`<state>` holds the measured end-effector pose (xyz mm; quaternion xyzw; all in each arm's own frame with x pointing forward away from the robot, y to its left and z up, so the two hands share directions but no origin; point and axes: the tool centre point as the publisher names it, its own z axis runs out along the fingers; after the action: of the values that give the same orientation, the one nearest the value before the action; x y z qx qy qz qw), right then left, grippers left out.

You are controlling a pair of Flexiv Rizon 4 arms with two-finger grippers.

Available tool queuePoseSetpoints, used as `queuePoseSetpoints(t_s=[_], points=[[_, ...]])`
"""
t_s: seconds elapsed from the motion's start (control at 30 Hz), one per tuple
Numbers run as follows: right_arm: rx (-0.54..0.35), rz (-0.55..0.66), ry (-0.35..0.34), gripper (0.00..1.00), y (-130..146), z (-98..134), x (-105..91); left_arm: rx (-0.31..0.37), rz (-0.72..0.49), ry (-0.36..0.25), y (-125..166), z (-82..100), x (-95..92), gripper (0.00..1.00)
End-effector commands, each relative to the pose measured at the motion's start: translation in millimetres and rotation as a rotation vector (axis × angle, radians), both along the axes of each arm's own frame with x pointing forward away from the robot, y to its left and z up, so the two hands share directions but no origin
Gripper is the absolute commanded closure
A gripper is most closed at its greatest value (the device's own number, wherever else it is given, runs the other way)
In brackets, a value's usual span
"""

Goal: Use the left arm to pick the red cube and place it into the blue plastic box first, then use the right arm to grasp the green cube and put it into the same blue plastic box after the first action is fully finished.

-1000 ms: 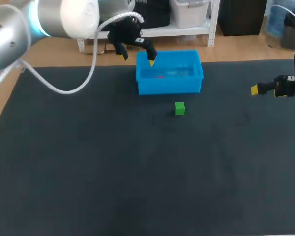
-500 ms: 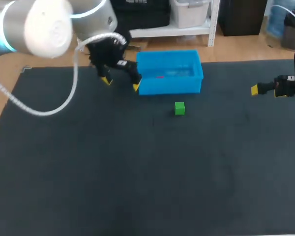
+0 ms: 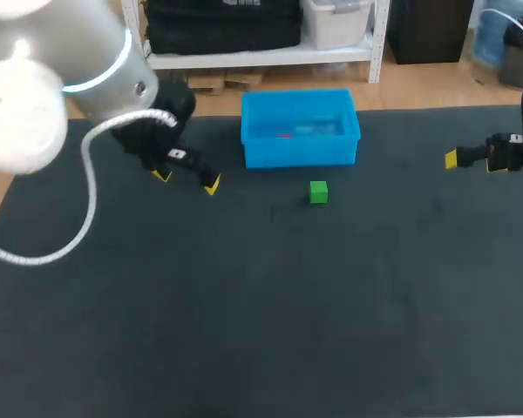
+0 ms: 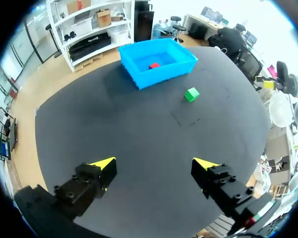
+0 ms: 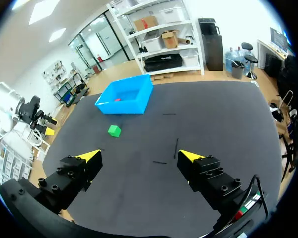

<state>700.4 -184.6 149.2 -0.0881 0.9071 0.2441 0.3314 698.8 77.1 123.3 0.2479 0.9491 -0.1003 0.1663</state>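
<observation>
Red cube [image 4: 154,65] sits in the blue plastic box [image 4: 164,75] at the table's [image 4: 139,134] far edge, well ahead of my left gripper [image 4: 154,163], jaws spread. Green cube [image 5: 114,131] is well ahead of my right gripper [image 5: 139,156], also spread.

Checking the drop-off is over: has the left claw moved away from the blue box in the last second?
Yes. The left claw was over the left rim of the blue box; now it hangs clear of the box, off to its left.

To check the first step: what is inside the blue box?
A red cube lies on the floor of the blue box; nothing else shows there. From the head view, the front wall covers the nearest strip of floor.
</observation>
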Motion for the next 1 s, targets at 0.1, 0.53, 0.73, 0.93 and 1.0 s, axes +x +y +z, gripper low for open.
queuePoseSetpoints(t_s=[0.1,0.53,0.73,0.93,1.0], points=[[-0.001,0.000,0.001,0.00,0,0,-0.1,-0.213,0.025,-0.256,12,-6.3,-6.9,0.00],[-0.001,0.000,0.001,0.00,0,0,-0.1,-0.239,-0.036,-0.200,16,-4.5,5.4,0.00],[-0.001,0.000,0.001,0.00,0,0,-0.1,-0.245,-0.051,-0.186,21,-4.3,9.2,0.00],[-0.001,0.000,0.001,0.00,0,0,-0.1,-0.225,-0.053,-0.164,23,-3.8,8.6,0.00],[-0.001,0.000,0.001,0.00,0,0,-0.1,-0.225,-0.053,-0.164,23,-3.8,8.6,0.00]])
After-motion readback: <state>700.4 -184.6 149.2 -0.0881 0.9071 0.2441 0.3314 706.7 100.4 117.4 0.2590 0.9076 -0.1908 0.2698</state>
